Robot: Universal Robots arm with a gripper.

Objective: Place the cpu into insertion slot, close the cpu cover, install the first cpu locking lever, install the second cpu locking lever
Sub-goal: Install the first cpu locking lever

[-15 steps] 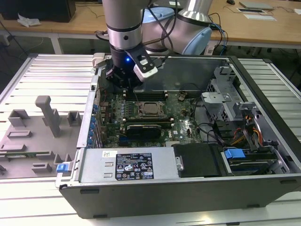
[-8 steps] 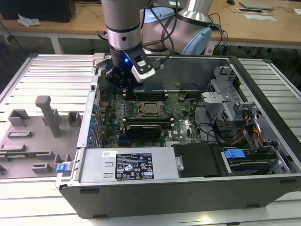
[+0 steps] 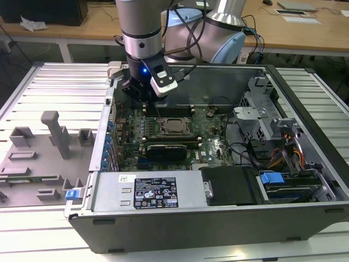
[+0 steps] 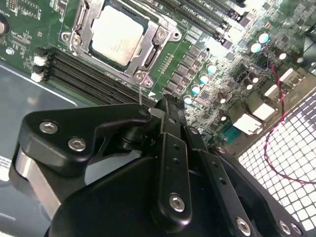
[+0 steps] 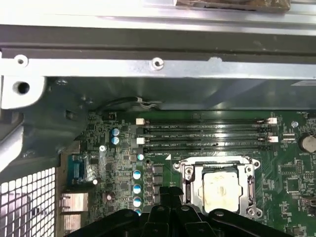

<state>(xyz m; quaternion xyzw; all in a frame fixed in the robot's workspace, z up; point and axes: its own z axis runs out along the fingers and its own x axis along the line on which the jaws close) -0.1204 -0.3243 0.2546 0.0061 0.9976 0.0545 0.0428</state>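
Observation:
The cpu (image 4: pixel 117 33), a silvery square chip, lies flat in the black-framed insertion slot (image 5: pixel 217 159) on the green motherboard (image 3: pixel 212 136). The cpu cover (image 5: pixel 251 183), a metal frame with a window, lies down around the chip. My gripper (image 4: pixel 160 106) hangs low over the board beside one corner of the slot, its fingers together with nothing seen between them. A thin wire lever end (image 4: pixel 140 95) stands up right by the fingertips. In the exterior view the gripper (image 3: pixel 143 98) is to the left of and behind the cpu (image 3: pixel 174 125).
Long black memory slots (image 5: pixel 207 133) run along the slot's far side. The open case's metal wall (image 5: pixel 158 64) rises close behind them. A black heatsink bar (image 3: pixel 166 148), power supply (image 3: pixel 158 191) and drive bays (image 3: pixel 283 158) crowd the case. A grey fixture block (image 3: pixel 54 134) stands outside it.

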